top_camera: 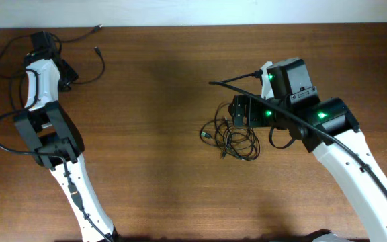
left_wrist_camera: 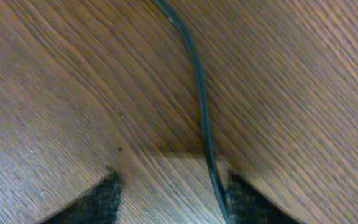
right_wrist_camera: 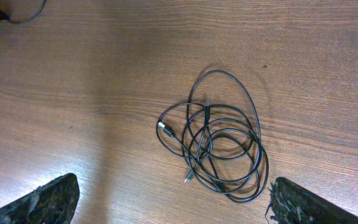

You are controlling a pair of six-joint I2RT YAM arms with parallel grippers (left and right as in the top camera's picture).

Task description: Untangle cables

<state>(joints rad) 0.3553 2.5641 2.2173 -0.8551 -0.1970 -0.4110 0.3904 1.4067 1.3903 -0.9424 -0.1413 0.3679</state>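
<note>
1. Pulling the cables apart looks partly done. One loose cable (left_wrist_camera: 201, 112) lies by itself at the far left corner of the counter (top_camera: 153, 175), well apart from the rest.
2. The left end effector (left_wrist_camera: 173, 196) hangs low over that loose cable. Its fingers (left_wrist_camera: 104, 200) are spread. The cable runs between them, just beside one finger, and does not look pinched.
3. The other cables sit in a bundle (right_wrist_camera: 211, 144) near the middle of the counter, a bit to the right. They loop over and under each other in round coils. Small silvery tips (right_wrist_camera: 165, 129) poke out on the left side of the bundle.
4. I cannot tell how many cables are in that bundle. It looks like two.
5. The right end effector (right_wrist_camera: 173, 186) hovers above the bundle with its fingers spread wide. It holds nothing and does not touch the bundle.
6. What is left, I think, is to pick one cable out of the bundle, pull it free, and lay each one in its own spot.
</note>
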